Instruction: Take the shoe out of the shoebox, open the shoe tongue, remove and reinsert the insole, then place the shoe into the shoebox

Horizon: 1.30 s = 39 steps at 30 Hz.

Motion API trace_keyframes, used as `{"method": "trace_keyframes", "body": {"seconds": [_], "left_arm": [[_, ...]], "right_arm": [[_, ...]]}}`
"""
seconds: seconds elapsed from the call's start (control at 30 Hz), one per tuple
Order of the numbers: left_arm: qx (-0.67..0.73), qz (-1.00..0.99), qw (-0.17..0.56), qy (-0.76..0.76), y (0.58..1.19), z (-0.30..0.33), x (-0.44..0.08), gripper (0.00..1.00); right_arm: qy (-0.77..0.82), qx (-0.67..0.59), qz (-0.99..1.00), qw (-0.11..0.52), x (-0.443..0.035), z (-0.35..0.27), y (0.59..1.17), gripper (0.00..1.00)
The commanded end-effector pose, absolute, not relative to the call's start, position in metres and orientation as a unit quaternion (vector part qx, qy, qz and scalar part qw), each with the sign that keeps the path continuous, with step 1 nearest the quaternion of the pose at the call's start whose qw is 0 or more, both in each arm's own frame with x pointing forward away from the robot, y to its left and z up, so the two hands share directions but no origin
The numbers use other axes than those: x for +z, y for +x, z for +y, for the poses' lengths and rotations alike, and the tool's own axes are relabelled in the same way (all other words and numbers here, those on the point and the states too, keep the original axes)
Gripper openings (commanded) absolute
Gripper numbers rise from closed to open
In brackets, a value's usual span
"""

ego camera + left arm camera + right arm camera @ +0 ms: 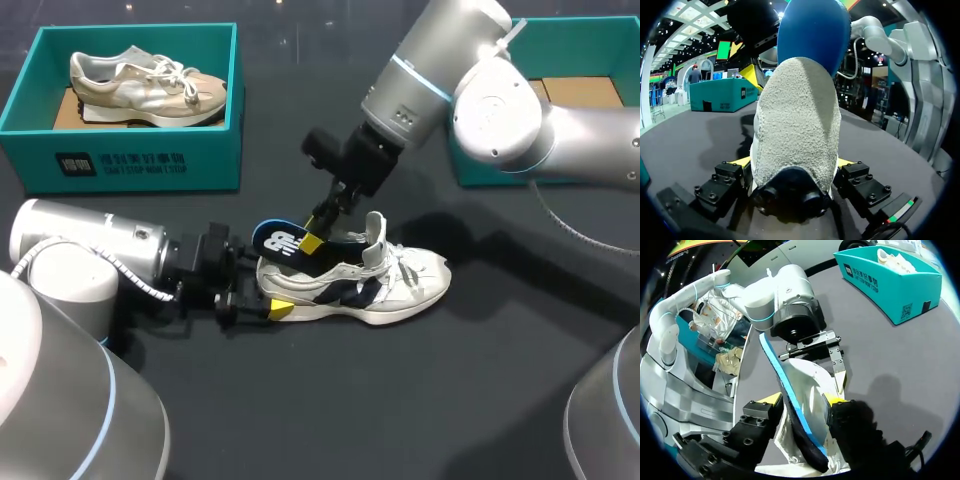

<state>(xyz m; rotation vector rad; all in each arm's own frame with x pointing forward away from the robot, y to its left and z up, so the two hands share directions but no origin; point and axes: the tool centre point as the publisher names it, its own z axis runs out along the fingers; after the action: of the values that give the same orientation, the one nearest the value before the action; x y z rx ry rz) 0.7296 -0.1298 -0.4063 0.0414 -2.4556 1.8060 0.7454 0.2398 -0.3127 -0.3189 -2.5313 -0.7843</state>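
We are clamping our left gripper (pixel 275 305) (pixel 792 162) on the heel of the white shoe (pixel 370 285) (pixel 795 125), a yellow tip pressing in from each side. The shoe is lying on its sole in the middle of the dark table (pixel 400 400), toe pointing to our right, outside any box. Our right gripper (pixel 315 240) (pixel 802 400) is pinching the blue insole (pixel 285 243) (pixel 785 390), which is sticking up and back out of the shoe's opening over the heel. At the far left a teal shoebox (pixel 130 165) is holding a beige shoe (pixel 145 85); a second teal box (pixel 580 45) is sitting far right, behind our right arm.
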Motion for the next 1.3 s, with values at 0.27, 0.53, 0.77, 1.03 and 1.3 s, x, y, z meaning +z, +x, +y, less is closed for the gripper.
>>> {"method": "trace_keyframes", "body": {"seconds": [0.27,0.53,0.77,1.03,1.3], "left_arm": [[0.592,-0.805,0.047,0.014,0.729,-0.13,-0.409,0.0],[0.592,-0.805,0.047,0.014,0.729,-0.13,-0.409,0.0],[0.592,-0.805,0.047,0.014,0.729,-0.13,-0.409,0.0],[0.592,-0.805,0.047,0.014,0.729,-0.13,-0.409,0.0],[0.592,-0.805,0.047,0.014,0.729,-0.13,-0.409,0.0]], "right_arm": [[-0.124,-0.288,-0.918,0.242,-0.314,0.247,0.728,0.4],[-0.121,-0.295,-0.915,0.246,-0.317,0.245,0.723,0.33],[-0.111,-0.308,-0.911,0.251,-0.324,0.239,0.724,0.32],[-0.102,-0.316,-0.909,0.251,-0.327,0.234,0.728,0.07],[-0.069,-0.319,-0.916,0.234,-0.317,0.245,0.734,0.0]]}}
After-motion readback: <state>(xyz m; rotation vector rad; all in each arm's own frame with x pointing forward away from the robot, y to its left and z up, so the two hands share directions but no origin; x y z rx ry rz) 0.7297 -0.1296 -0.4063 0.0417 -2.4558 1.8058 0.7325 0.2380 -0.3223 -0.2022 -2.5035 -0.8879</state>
